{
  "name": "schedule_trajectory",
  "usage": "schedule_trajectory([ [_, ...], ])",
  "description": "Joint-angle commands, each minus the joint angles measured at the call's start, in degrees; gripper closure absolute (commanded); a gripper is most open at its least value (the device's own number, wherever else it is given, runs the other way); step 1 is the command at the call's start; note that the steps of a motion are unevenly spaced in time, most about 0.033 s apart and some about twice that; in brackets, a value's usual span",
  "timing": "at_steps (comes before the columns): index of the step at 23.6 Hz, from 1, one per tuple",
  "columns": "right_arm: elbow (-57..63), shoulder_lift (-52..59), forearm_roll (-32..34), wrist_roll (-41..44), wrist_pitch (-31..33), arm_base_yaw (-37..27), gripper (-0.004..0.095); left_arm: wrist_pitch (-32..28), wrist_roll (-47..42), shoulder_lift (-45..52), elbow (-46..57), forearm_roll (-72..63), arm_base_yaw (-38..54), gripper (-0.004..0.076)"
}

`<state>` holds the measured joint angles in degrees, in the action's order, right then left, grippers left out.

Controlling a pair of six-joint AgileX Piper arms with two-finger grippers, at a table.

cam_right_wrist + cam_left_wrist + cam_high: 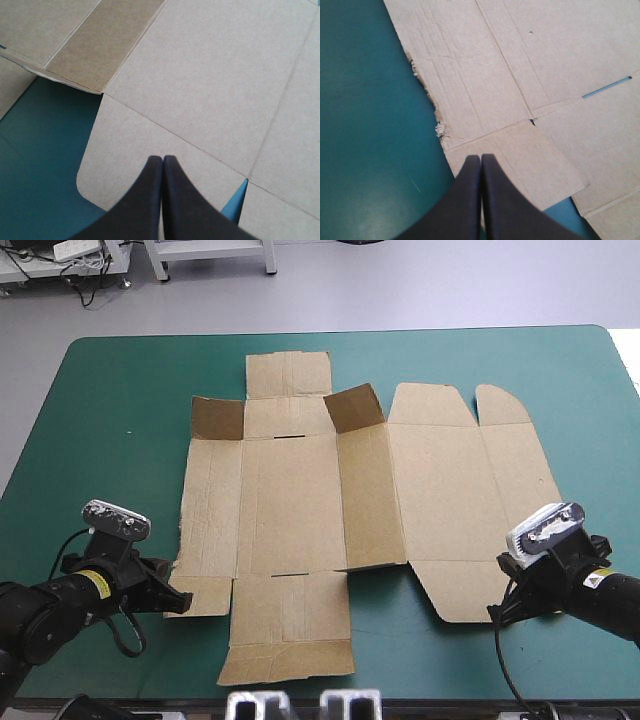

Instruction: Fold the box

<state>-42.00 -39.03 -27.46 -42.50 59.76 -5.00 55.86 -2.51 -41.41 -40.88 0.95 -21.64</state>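
We see the box lying flat mid-table on the teal-green cover, w/ two small far flaps tilted up. L gripper has fingers pressed together over the near-left corner flap. R gripper does likewise over the rounded near-right flap.

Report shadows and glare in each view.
High view: even light, the box has two raised flaps shaded darker. Left wrist view: pale sheen on the teal-green cover beside the left hand. Right wrist view: one darker, shaded panel; no glare.

No legible text, yellow stickers on both arms unreadable
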Motion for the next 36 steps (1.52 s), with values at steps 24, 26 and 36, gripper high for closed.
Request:
schedule_trajectory([
  [24, -1.28, -0.03, 2.65, 7.60, -2.04, 0.02, 0.0932, -6.12, 3.15, -16.51, -6.97, -4.99, 1.84, 0.0705],
  [26, -1.28, -0.03, 2.65, 7.60, -2.04, 0.02, 0.0932, -6.14, 9.61, -19.88, -9.12, -13.89, 4.43, 0.0705],
  [36, -1.28, -0.03, 2.65, 5.91, -2.21, 0.02, 0.0932, 9.66, 36.18, -37.26, -18.52, -42.10, 38.47, 0.0707],
])
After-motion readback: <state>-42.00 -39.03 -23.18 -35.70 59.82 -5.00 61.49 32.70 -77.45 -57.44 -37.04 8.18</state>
